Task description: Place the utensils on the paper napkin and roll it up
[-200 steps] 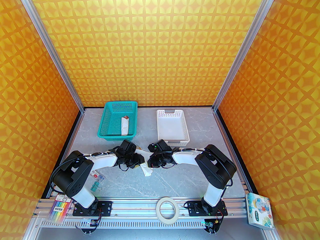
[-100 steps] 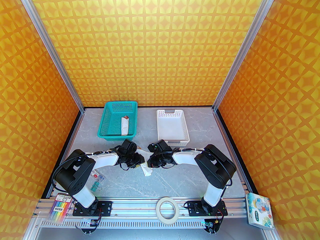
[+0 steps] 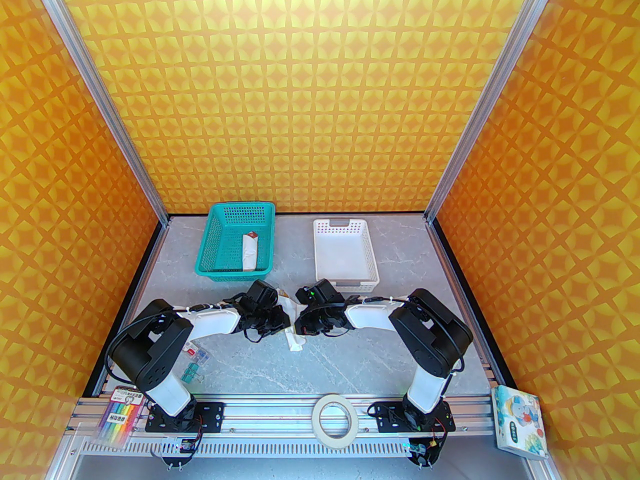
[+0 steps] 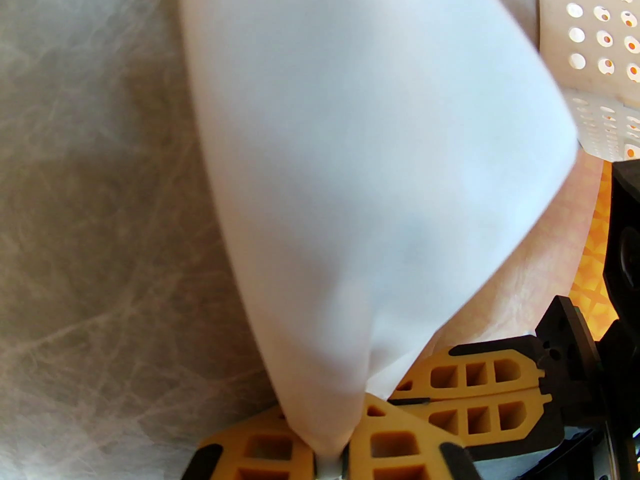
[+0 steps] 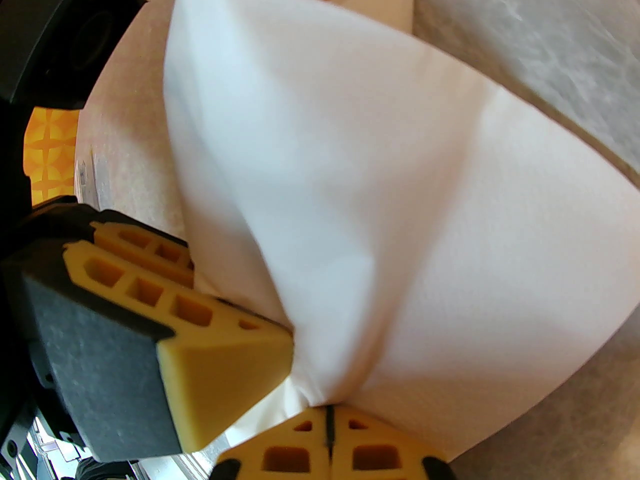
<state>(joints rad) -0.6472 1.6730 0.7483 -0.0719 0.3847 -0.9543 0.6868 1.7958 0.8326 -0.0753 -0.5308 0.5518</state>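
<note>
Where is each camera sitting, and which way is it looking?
Top: above and behind the arms, looking down at the table; both arms show.
Left wrist: on the left gripper, looking past its fingers at the pinched napkin.
Right wrist: on the right gripper, its fingers pinching that napkin too.
Shared: each wrist view catches the other gripper.

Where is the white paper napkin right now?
Seen from above, the paper napkin is mid-table, pinched between the left gripper and right gripper, in front of the teal basket and white basket.
</note>
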